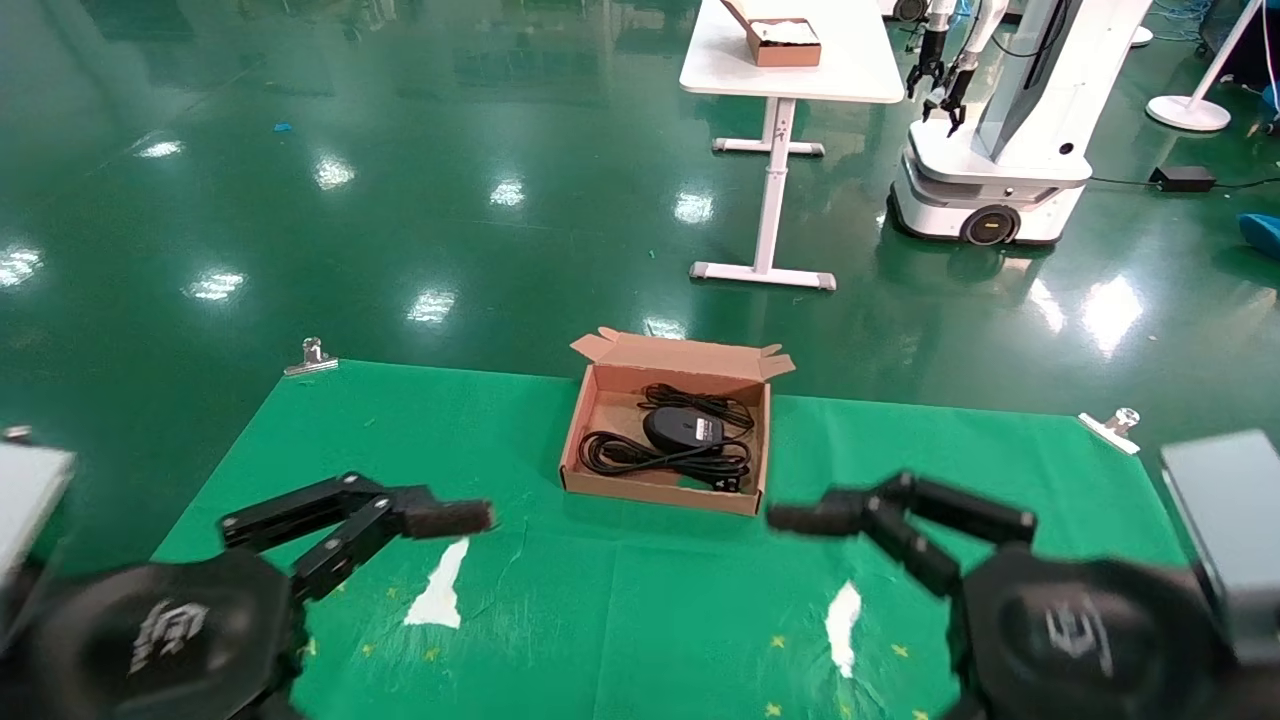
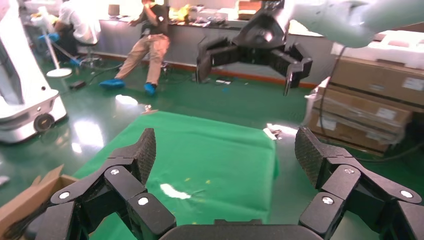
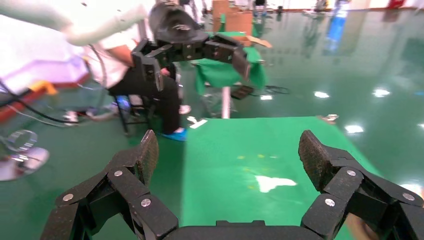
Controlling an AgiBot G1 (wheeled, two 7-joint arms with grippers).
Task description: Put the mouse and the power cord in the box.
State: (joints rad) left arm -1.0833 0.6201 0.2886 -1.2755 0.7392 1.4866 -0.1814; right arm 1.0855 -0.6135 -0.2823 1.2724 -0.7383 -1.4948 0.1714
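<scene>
The brown cardboard box (image 1: 655, 489) lies open on the green cloth in the head view, its flap lid standing at the far side. Inside it rests the black mouse (image 1: 683, 428) with its pale label up and its thin cable looped behind. The power cord (image 1: 628, 454) lies coiled beside and in front of the mouse. My left gripper (image 1: 450, 518) (image 2: 225, 150) hovers open to the near left of the box, holding nothing. My right gripper (image 1: 805, 518) (image 3: 229, 150) hovers open to the near right, also holding nothing. A corner of the box (image 2: 30, 197) shows in the left wrist view.
Metal clips (image 1: 312, 357) (image 1: 1115, 425) pin the cloth's far corners. Two white patches (image 1: 440, 590) (image 1: 843, 625) mark the cloth near me. Beyond stand a white table (image 1: 850, 70) with a small brown box (image 1: 785, 42) and another robot (image 1: 1000, 150).
</scene>
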